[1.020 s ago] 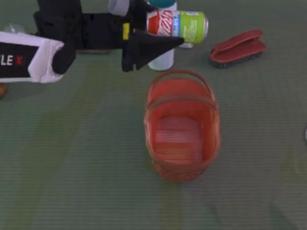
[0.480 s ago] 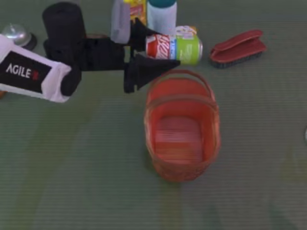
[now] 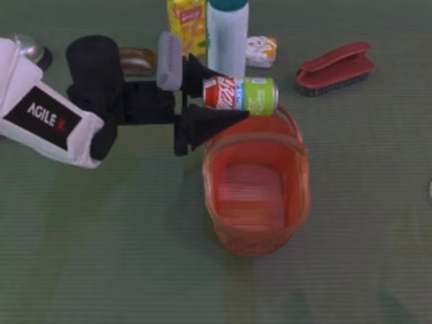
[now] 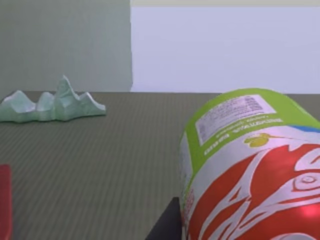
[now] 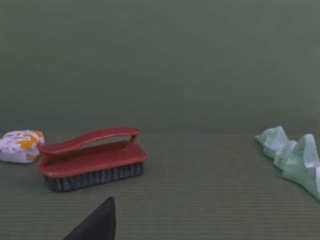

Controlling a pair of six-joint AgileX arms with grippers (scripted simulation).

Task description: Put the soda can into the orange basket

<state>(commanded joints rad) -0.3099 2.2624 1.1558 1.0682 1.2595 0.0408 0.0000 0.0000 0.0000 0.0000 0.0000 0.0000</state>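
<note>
The soda can lies on its side in the air, red end toward my left arm and lime-green end pointing right. My left gripper is shut on the soda can, one black finger on each side. The can hangs just over the far rim and hoop handle of the orange basket, which stands at the table's middle with nothing inside. In the left wrist view the can fills the near side beside one dark finger. My right gripper is outside the top view and parked, facing the brush.
A red brush lies at the back right. Behind the basket stand a white bottle with a teal cap, a yellow juice carton and a small white-orange packet. A bell sits back left. A mint-green crumpled object lies far right.
My left gripper carried the can from the back of the table toward the front, and it now hangs over the basket's far rim. The carton and packet came into sight.
</note>
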